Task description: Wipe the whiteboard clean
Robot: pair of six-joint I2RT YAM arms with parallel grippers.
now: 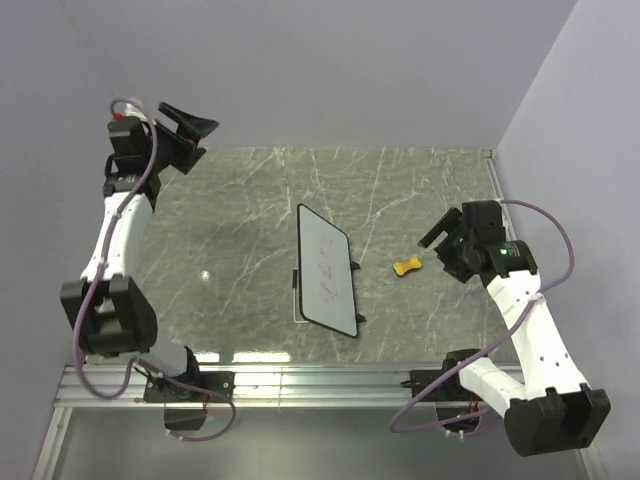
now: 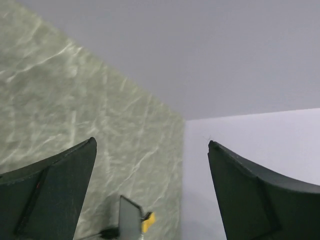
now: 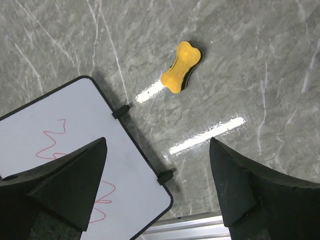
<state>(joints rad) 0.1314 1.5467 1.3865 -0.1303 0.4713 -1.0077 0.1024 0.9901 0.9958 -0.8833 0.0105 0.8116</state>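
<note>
The whiteboard (image 1: 326,270) stands tilted in the middle of the table, black-framed, with faint red scribbles (image 3: 52,137) on it; it also shows small and far off as the whiteboard (image 2: 129,220) in the left wrist view. A yellow bone-shaped eraser (image 1: 407,267) lies just right of it, seen as the eraser (image 3: 181,67) in the right wrist view. My right gripper (image 1: 440,230) hovers open above the table right of the eraser, nothing between its fingers (image 3: 240,190). My left gripper (image 1: 190,125) is raised at the far left corner, open and empty.
The grey marble table (image 1: 230,230) is bounded by pale walls at the back and right (image 1: 560,150). A metal rail (image 1: 320,385) runs along the near edge by the arm bases. Small black clips (image 3: 120,111) stick out from the board's frame.
</note>
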